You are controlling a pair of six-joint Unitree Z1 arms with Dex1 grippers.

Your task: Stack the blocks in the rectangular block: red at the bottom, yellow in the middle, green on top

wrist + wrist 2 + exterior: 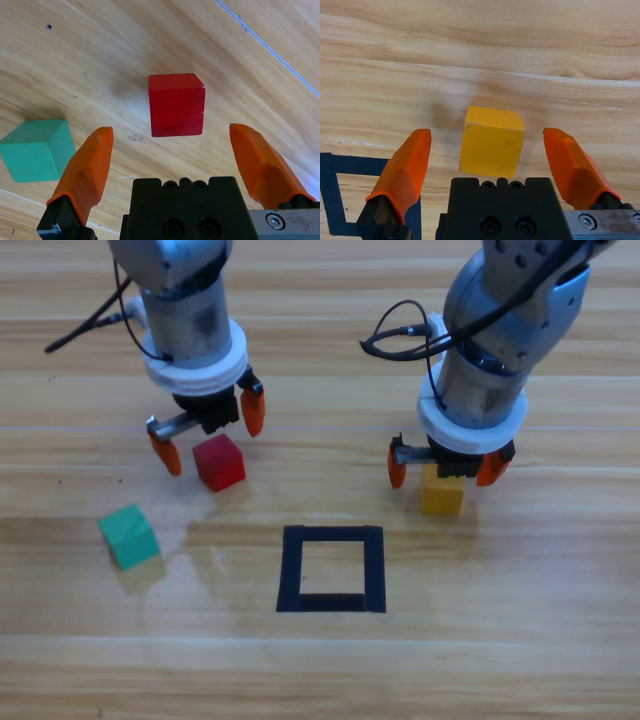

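Black tape outline (pixel 331 569) lies empty; red cube (pixel 219 462) sits up-left of it between my left gripper's (pixel 208 432) parted fingers, yellow cube (pixel 441 491) up-right between my right gripper's (pixel 446 469) parted fingers, green cube (pixel 129 536) far left.

Bare wooden table (pixel 520 640)

no readable text, labels or numbers anywhere
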